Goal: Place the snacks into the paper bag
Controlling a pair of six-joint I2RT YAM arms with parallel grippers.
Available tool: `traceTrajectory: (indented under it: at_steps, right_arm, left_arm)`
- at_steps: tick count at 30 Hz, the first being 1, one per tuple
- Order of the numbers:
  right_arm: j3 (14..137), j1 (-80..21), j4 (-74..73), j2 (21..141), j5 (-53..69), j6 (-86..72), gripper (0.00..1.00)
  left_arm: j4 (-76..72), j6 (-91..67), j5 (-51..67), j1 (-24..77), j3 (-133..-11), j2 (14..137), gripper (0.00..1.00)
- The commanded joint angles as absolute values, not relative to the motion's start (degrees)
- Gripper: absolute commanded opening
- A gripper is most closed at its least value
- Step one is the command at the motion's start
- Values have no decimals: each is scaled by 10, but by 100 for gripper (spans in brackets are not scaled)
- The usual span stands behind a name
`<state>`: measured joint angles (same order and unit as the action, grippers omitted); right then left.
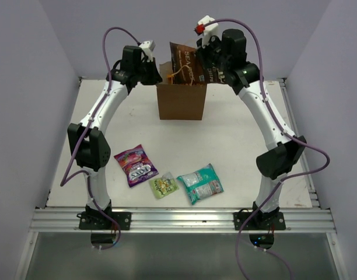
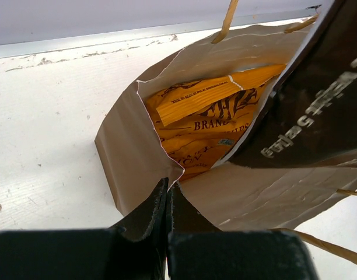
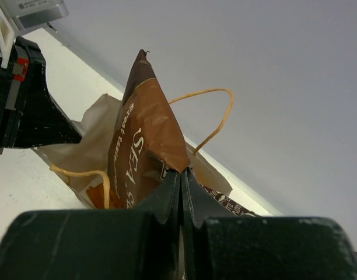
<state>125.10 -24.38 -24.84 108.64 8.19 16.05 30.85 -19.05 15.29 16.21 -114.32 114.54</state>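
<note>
**Bag** (image 1: 180,100): one, brown paper, upright at the far middle of the table (image 1: 237,146), mouth open. Two thin handles (image 3: 216,116), both loose and looped above the rim.

**Packets:** five.
- Orange chips (image 2: 207,122): one, lying inside the bag. The right part is hidden by the brown chips in the left wrist view.
- Brown chips (image 1: 187,67): one, held upright over the bag's mouth with its lower end past the rim. The top sticks well above the bag. In the top view the right arm covers its right edge.
- Purple packet (image 1: 135,165): one, flat on the near table, leftmost of three.
- Green packet (image 1: 163,186): one, small, flat, between the purple and the teal, just beside each.
- Teal packet (image 1: 200,183): one, flat, rightmost.

**Claws:** two.
- Left claw (image 2: 168,189): fingers pressed together at the bag's near-left rim, seemingly with the paper edge nipped between them; the tips hide the contact itself.
- Right claw (image 3: 181,175): fingers closed on a fold of the brown chips, holding it above the bag.

**Obstructions:** both arms arch in over the bag from either side. The three loose packets lie well apart from the bag, between the arm bases.
</note>
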Motion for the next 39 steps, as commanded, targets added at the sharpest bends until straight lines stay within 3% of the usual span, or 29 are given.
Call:
traceTrajectory:
  at_steps: [1,12,13,14,16,18,25,30,33,39]
  right_arm:
    - [1237,-252,-229,1099,96,164,0]
    - [1267,-325,-213,1186,110,148,4]
    - [1270,-331,-207,1195,115,139,11]
    - [1275,-333,-198,1200,118,134,25]
    - [1279,-337,-186,1207,116,115,85]
    - [1296,-337,-174,1209,106,105,96]
    - [1408,-337,-165,1179,34,132,99]
    - [1420,-337,-198,1106,-23,153,99]
    - [1333,-337,-245,1030,-26,145,99]
    - [925,-340,-265,863,9,5,99]
  left_arm:
    - [303,-194,174,164,-1150,1140,0]
    - [298,-193,181,164,-1154,1144,0]
    - [298,-192,181,164,-1155,1145,0]
    - [298,-192,181,164,-1155,1144,0]
    - [298,-192,182,164,-1156,1147,0]
    - [297,-193,184,164,-1157,1149,0]
    - [296,-195,185,164,-1158,1152,0]
    - [296,-196,180,164,-1160,1154,0]
    - [298,-194,170,164,-1164,1157,0]
    - [301,-196,148,164,-1164,1150,0]
